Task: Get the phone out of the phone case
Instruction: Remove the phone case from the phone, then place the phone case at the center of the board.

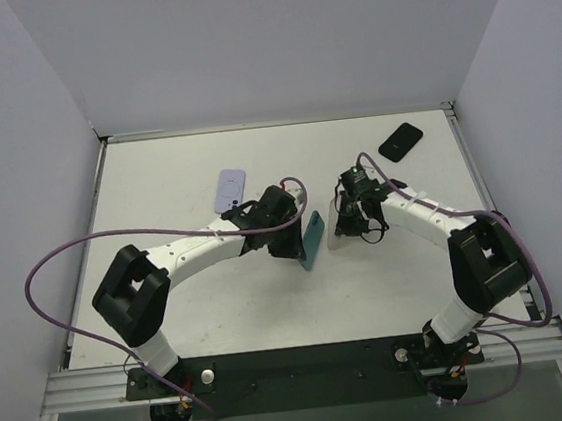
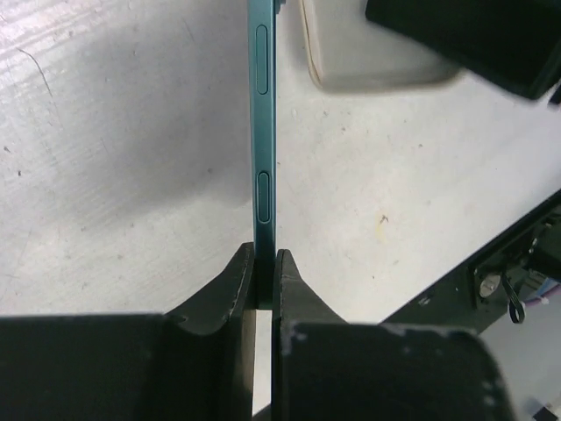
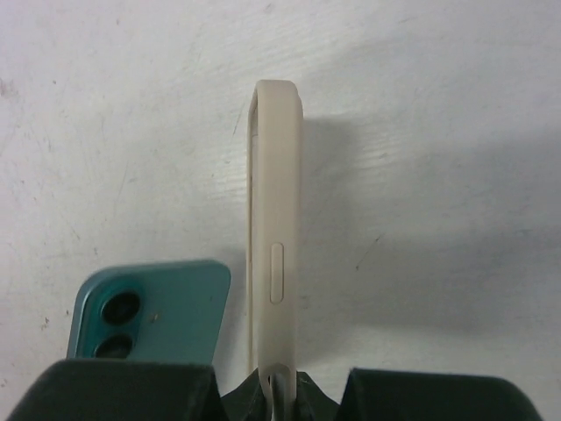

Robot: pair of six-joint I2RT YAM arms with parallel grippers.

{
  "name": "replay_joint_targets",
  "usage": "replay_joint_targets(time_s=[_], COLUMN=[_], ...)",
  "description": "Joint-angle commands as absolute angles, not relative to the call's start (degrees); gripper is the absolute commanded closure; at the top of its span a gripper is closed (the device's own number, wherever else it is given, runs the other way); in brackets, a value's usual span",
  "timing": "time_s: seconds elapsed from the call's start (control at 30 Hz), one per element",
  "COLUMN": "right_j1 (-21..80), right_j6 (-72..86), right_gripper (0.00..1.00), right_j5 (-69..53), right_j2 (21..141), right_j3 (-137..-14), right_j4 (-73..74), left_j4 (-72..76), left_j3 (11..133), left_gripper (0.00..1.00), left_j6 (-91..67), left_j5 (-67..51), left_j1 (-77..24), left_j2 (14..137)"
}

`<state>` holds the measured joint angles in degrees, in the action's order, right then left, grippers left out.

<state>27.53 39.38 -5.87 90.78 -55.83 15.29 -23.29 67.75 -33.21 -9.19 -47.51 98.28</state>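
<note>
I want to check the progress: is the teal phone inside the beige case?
No, the beige case is clamped alone in the right tool, and the teal phone shows beside it, apart.

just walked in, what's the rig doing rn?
The two arms have the phone and its case apart. The left tool is shut on the bottom edge of the teal phone, holding it on edge over the table. The right tool grips the cream case, which looks empty and sits just beside the phone, not around it. A lavender item and a black item lie untouched farther back.
</note>
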Motion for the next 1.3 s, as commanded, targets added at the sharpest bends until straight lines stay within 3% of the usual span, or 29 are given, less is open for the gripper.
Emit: replay_joint_targets(time_s=[0.0,0.2,0.43,0.57,0.77,1.03,1.1,1.13,1.17,1.27], right_j1=[23.4,14.0,-8.6,-19.1,-26.9,-29.3,-29.3,-29.4,-29.2,-28.7], right_j6=[38.5,37.1,38.5,41.2,43.4,44.1,43.9,43.9,43.8,42.5], right_gripper=[1.00,1.00,1.00,1.00,1.00,1.00,0.84,0.58,0.44,0.15], right_j5=[-6.9,-10.5,-16.4,-22.3,-23.7,-25.0,-22.8,-20.2,-18.8,-14.0], right_j2=[88.8,83.6,76.6,74.7,77.8,86.1,87.2,86.9,85.7,80.5], right_j3=[-58.4,-54.1,-44.2,-38.6,-39.4,-40.7,-40.8,-40.7,-40.0,-38.0], right_j4=[16.3,14.2,9.2,2.4,-2.9,-6.2,-3.3,-0.7,-0.1,4.0], left_j4=[-23.6,-23.1,-24.3,-29.1,-32.2,-37.4,-37.6,-38.0,-38.9,-41.2], left_j3=[69.8,70.0,73.8,79.5,90.7,108.1,110.5,113.3,114.8,120.0], left_gripper=[1.00,1.00,1.00,1.00,1.00,1.00,1.00,1.00,1.00,1.00], left_j6=[-33.3,-33.8,-31.9,-28.8,-25.6,-21.2,-20.7,-20.2,-20.0,-17.9], left_j5=[-12.6,-16.7,-17.3,-11.5,-3.0,6.3,8.4,9.0,10.6,16.7], left_j1=[-46.9,-43.1,-37.8,-36.5,-35.1,-35.2,-35.1,-35.2,-35.2,-35.8], left_j2=[92.7,91.2,91.8,94.4,100.9,116.3,118.5,120.7,121.9,126.2])
